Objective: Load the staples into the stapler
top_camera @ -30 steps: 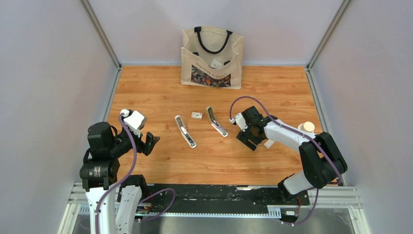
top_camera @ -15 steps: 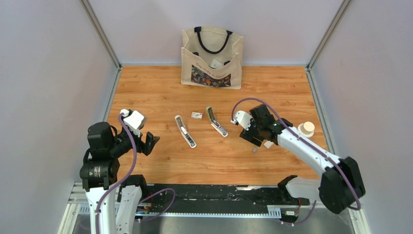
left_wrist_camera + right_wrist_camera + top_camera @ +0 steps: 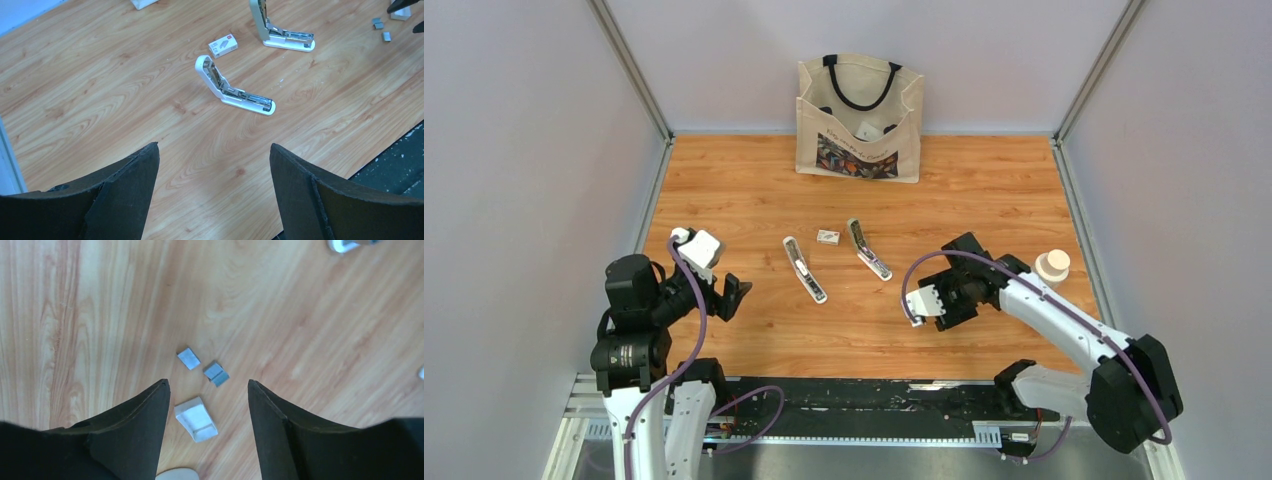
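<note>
The worktop (image 3: 754, 190) is a wood-grain board enclosed by plain grey walls (image 3: 524, 150). A cream tote bag (image 3: 860, 118) with black handles and a printed front panel stands upright at the far edge, against the back wall. A small box (image 3: 828, 237) lies flat near the middle of the board. A round cream object (image 3: 1053, 264) sits at the right edge. A small white tray (image 3: 196, 419) rests on the board, open side up.

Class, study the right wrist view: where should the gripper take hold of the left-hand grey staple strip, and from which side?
Probably straight down from above, pinching the staple strip across two opposite edges: it lies flat and thin on the table, offering no raised side.
</note>
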Robot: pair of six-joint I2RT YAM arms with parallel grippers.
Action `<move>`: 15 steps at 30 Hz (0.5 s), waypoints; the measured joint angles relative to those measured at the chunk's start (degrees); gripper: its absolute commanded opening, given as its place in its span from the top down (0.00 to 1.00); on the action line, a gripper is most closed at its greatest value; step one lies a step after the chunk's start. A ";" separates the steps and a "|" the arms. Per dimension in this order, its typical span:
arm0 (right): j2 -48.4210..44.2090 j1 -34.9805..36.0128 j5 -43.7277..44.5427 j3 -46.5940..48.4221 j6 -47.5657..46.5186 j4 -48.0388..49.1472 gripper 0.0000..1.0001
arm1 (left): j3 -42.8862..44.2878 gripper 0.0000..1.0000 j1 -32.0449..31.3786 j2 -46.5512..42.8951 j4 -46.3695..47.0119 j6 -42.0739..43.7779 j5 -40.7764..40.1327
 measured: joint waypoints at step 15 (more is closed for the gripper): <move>13.09 0.00 0.33 -0.24 -9.64 0.50 0.49 | -0.59 0.11 0.87 -0.11 0.85 -0.02 0.00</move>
